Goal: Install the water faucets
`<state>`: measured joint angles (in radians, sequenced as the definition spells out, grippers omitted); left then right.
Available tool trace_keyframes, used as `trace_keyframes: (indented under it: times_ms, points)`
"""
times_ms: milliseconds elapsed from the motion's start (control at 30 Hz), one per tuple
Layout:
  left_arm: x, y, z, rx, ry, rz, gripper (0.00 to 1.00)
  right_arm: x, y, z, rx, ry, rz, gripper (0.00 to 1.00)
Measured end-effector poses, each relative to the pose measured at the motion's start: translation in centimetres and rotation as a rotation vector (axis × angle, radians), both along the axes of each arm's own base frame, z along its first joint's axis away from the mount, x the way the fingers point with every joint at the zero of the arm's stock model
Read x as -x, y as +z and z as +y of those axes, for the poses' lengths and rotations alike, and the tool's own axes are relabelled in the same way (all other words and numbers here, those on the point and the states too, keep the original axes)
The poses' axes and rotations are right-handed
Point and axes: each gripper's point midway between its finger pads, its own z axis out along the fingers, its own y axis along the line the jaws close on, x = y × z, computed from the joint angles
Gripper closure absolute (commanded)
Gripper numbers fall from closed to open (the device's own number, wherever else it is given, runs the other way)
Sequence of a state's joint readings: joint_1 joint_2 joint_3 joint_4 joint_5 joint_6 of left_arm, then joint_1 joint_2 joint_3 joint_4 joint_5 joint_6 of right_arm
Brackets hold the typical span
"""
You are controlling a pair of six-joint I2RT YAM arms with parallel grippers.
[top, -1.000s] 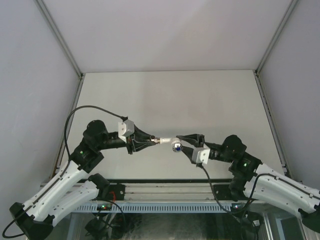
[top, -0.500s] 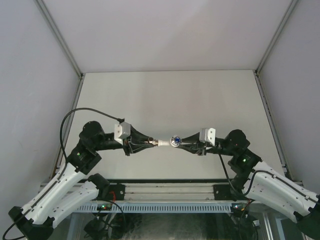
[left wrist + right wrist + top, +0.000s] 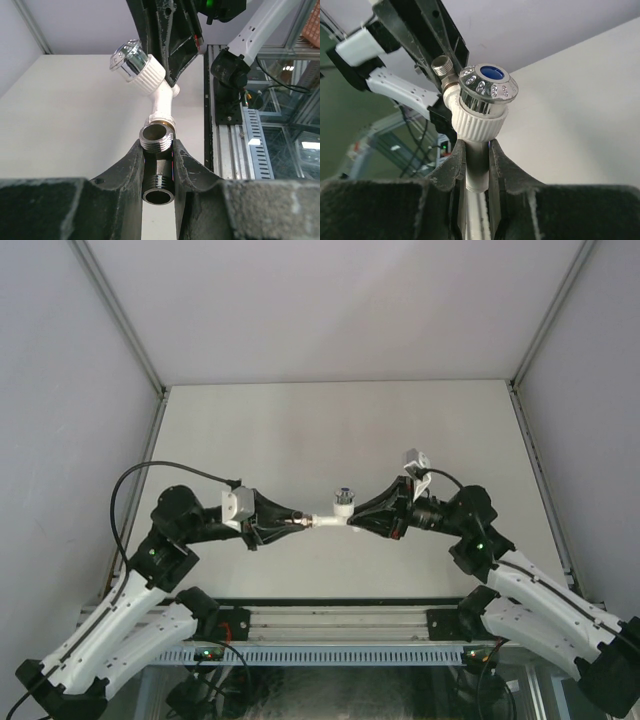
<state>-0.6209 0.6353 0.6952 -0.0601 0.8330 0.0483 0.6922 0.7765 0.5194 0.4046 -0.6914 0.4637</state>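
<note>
Water faucets (image 3: 322, 521): both held aloft over the table (image 3: 330, 430) near its front edge, end to end, so I can thread them together.
Right gripper (image 3: 362, 518): clamped on the white tap (image 3: 482, 107) stem, silvery head beyond the jaws.
Left gripper (image 3: 297, 521): clamped on the dark fitting (image 3: 158, 172), threaded end protruding toward the tap.

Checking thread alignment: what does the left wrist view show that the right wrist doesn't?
Only left wrist: the dark body and lower bore of the metal fitting, clamped in the left gripper. Only right wrist: the blue insert in the chrome cap of the white tap, its stem clamped in the right gripper. Both: the tap's branch end right at the fitting's threaded end.
</note>
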Motion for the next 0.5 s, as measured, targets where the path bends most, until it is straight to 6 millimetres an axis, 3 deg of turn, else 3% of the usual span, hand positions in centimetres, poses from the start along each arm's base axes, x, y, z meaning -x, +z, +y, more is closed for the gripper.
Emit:
trace_keyframes:
  times_ms: [200, 500]
  points:
    - [-0.1, 0.6, 0.3, 0.015, 0.021, -0.038, 1.0, -0.6, 0.8, 0.4, -0.045, 0.033, 0.227, 0.93]
    - [-0.5, 1.3, 0.2, 0.035, 0.04, -0.06, 1.0, -0.7, 1.4, 0.5, -0.076, 0.026, 0.33, 0.5]
